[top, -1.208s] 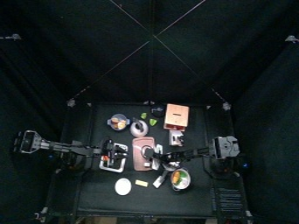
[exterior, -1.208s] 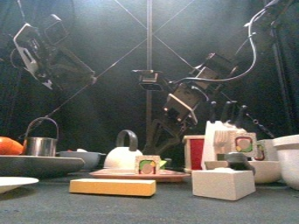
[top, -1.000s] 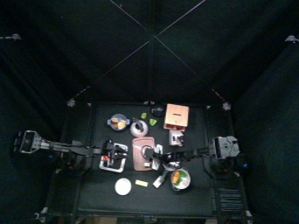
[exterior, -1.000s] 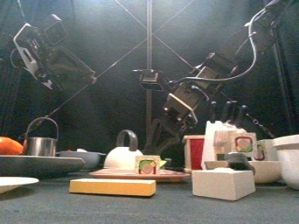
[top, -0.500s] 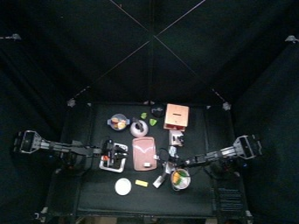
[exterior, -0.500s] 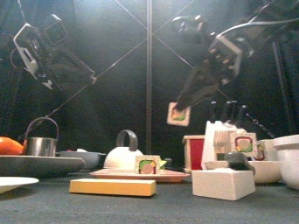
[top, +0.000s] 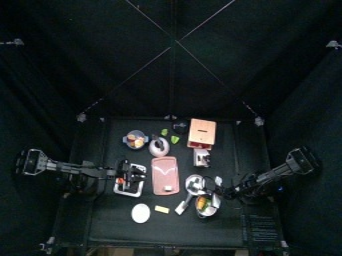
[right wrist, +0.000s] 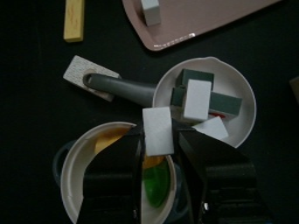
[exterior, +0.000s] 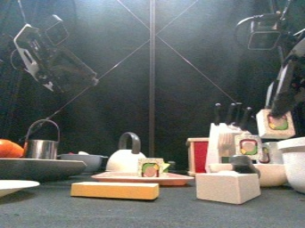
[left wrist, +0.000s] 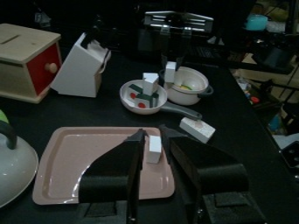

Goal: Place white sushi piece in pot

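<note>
Two arms, top view: the right arm reaches in with the right gripper [top: 223,189] well to the right of the flat pink rectangular tray [top: 164,180]. The left arm is held high on the tray's other side, at rest.
Around the target, top view: the small round grey-handled pan sits touching or nearly touching the tray's right edge, to the left of the right gripper's tip. A white round pot with yellow and green food [top: 205,205] is just in front of it.
Height, front view: the small white oblong sushi piece [exterior: 281,123] hangs well above the table, to the right of the tray and clear of everything. My guess is it is carried high so it passes over the pot's rim.
Left gripper, left wrist view: the left gripper [left wrist: 158,142] hovers over the tray with its jaws spread and nothing between them. One white block lies on the tray beneath.
Grasp, right wrist view: the right jaws are clenched on the sushi piece's long sides, so it points down and can fall straight.
Aim, right wrist view: the piece hangs over the pot's rim, off the tray's corner. The pan already holds several blocks.
Next step, my judgement: shift towards the pot's middle before letting go, or the piece may land in the pan.
</note>
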Controlling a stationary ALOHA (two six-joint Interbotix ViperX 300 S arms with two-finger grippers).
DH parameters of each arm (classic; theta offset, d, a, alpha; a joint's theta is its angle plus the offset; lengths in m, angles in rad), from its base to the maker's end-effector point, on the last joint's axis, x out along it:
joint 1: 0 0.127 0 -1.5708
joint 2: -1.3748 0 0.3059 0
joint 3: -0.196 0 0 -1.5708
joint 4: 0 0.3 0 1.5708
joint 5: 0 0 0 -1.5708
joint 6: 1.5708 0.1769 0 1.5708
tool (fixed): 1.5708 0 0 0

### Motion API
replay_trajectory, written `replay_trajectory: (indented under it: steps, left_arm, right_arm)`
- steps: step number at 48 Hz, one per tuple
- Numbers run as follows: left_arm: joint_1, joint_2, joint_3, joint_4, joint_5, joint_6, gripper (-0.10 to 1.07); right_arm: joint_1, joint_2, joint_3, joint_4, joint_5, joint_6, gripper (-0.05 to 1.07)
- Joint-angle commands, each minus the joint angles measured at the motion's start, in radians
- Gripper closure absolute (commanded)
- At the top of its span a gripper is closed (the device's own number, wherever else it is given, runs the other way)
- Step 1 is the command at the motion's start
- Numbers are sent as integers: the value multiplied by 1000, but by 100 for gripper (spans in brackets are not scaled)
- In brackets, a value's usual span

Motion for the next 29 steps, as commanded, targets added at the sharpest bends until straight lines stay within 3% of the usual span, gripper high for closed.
replay_trajectory:
  steps: [1,15,29]
  left_arm:
    - [-2,0,-17,0,-5,0,32]
    - [-2,2,-20,-2,-5,-2,32]
    - [-2,2,-18,-11,-5,0,32]
  right_arm:
    - [28,-26,-3,6,-8,0,56]
    - [89,-34,0,55,12,2,49]
    - [100,-41,-5,54,14,2,25]
